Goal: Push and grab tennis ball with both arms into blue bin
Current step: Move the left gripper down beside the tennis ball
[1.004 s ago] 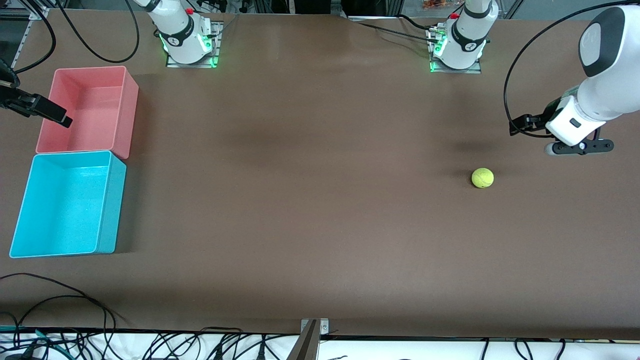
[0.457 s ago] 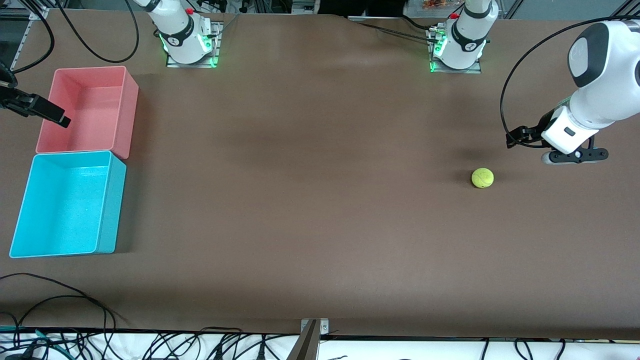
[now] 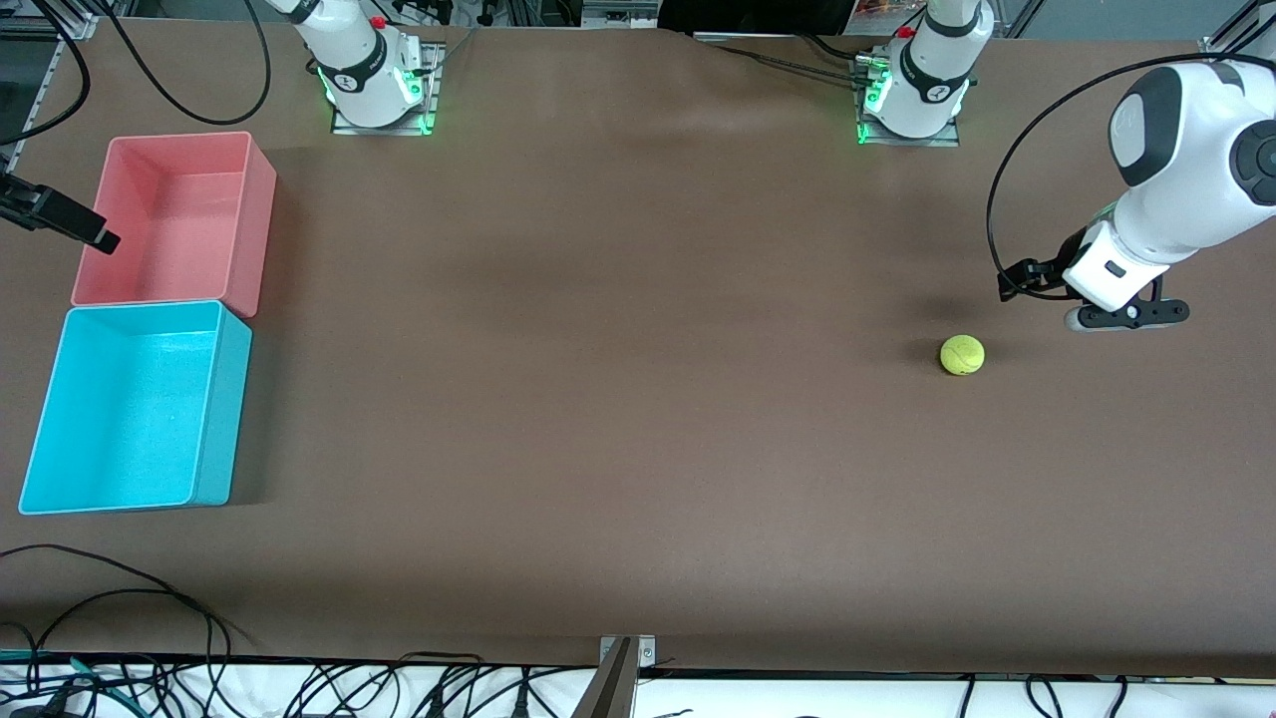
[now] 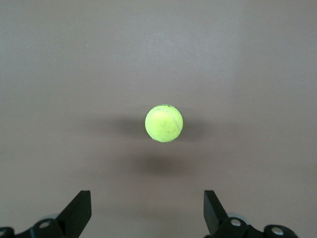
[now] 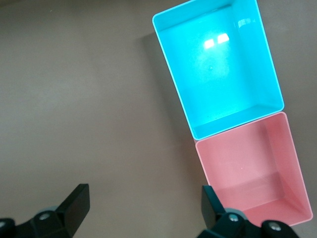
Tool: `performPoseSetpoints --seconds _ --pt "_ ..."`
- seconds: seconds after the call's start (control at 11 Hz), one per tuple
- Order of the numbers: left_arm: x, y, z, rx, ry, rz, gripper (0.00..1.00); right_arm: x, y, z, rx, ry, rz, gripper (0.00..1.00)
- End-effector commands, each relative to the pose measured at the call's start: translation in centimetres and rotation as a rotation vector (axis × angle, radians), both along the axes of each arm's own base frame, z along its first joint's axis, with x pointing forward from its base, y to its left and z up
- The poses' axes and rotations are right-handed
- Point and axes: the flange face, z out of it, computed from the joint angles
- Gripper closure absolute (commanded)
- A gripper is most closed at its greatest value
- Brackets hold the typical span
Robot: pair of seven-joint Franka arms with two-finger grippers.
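Black cables point(image 3: 120, 598) are seen looping along the brown bench point(image 3: 618, 449) edge nearest the front camera. The blue bin point(image 3: 135, 409) is set at the right arm's end, touching the pink bin point(image 3: 174, 219) just farther from the camera. The tennis ball point(image 3: 962, 355) is found resting toward the left arm's end, well apart from both bins. The left gripper point(image 4: 147, 218) is held open over the bench beside the ball. The right gripper point(image 5: 143, 213) is held open near the pink bin. Green lights are shown at both arm bases point(image 3: 379, 95).
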Motion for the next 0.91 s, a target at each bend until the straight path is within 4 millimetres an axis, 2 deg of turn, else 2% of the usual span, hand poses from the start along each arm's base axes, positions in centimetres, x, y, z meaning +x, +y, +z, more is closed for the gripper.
performPoseSetpoints --seconds 0.0,0.18,0.37,0.46,0.82 --pt "-0.7 0.6 -1.1 0.013 -0.034 -0.007 0.0 0.2 0.1 0.7 -0.004 -0.006 0.008 0.0" --pt "-0.7 0.6 -2.3 0.022 -0.07 -0.019 0.0 0.1 0.2 0.6 -0.001 0.003 0.01 0.0" --pt "-0.5 0.6 -5.3 0.018 -0.097 -0.024 0.0 0.1 0.2 0.6 -0.001 0.0 0.011 0.0" --pt "-0.3 0.6 -6.2 0.016 -0.095 -0.026 0.0 0.1 0.2 0.6 -0.001 0.002 0.013 0.0" --pt "0.0 0.5 -8.0 0.012 -0.083 -0.028 0.0 0.2 0.3 0.7 -0.002 -0.006 0.014 0.0"
